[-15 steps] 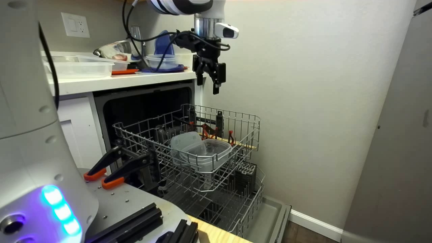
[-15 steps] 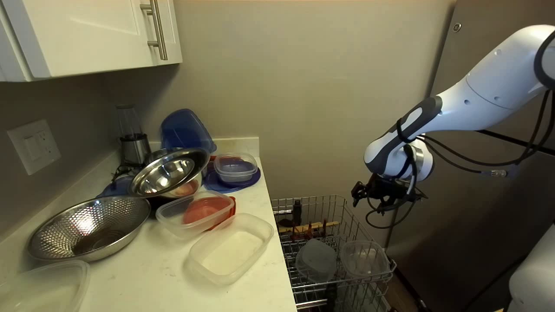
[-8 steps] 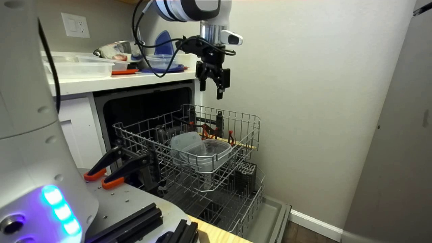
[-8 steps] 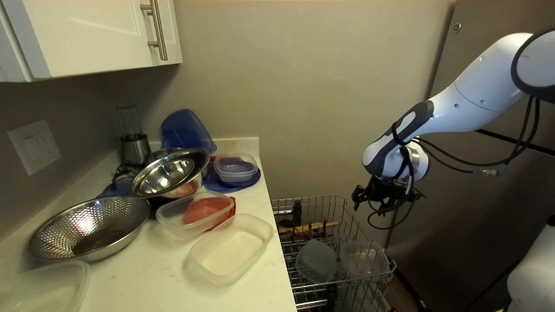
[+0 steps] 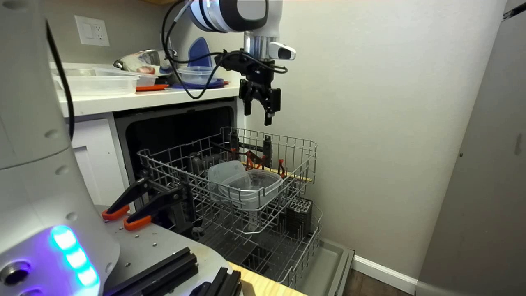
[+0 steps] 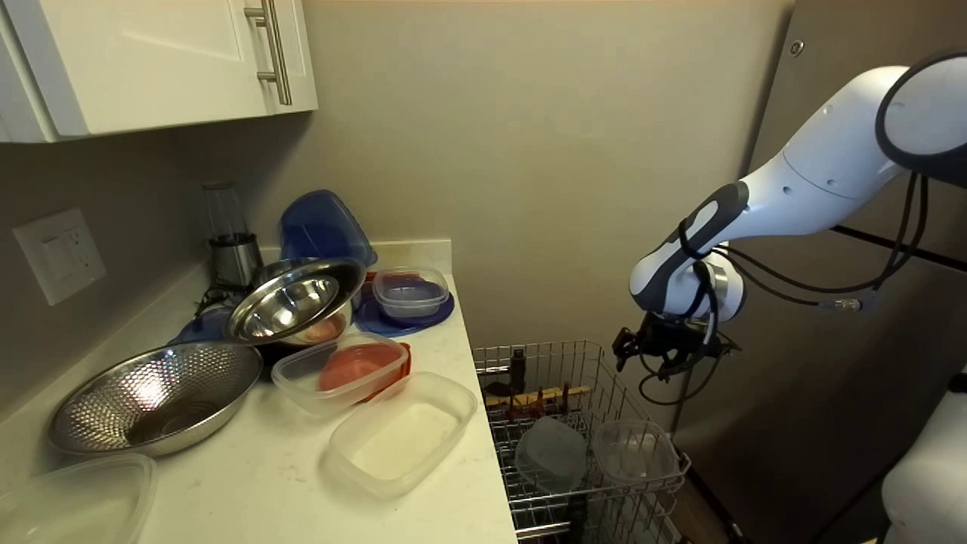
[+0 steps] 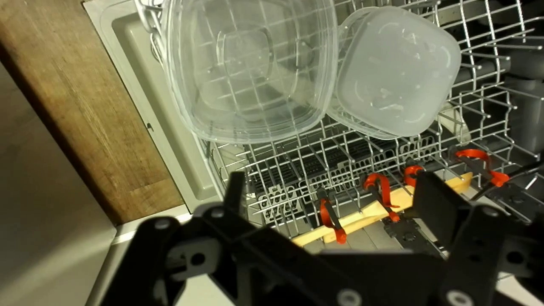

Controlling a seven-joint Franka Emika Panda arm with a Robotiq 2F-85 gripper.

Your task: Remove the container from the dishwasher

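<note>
1. While nothing is gripped, the hand (image 7: 332, 190) is spread wide, its two fingers (image 7: 437, 208) being shown well apart across the lower part of the wrist view.
2. Above the upper rack (image 5: 298, 154) the hand is suspended; it is seen at twelve o'clock from the clear container (image 5: 254, 183) in both exterior views, and well apart from it.
3. By that rack, drawn out from the dishwasher (image 5: 181, 127), both the clear container and a frosted container (image 7: 399, 72) are carried; which one is meant by the task cannot be told.
4. The clear container is set open side up at the rack's outer end, and is shown at twelve o'clock in the wrist view.
5. Beside it, toward two o'clock there, the frosted container is tilted, its flat face turned upward; whether the two are touching cannot be told.
6. Toward four o'clock in the wrist view, a strip of pale wood (image 7: 363, 216) and red clips (image 7: 386, 195) are shown.
7. At four o'clock from the clear container in an exterior view, a dark slotted basket (image 5: 299, 220) is seen.
8. On the worktop (image 6: 257, 483), a perforated steel bowl (image 6: 162, 389) is placed toward eight o'clock, a plain steel bowl (image 6: 298, 304) toward nine and an oblong tub (image 6: 408, 438) toward seven.
</note>
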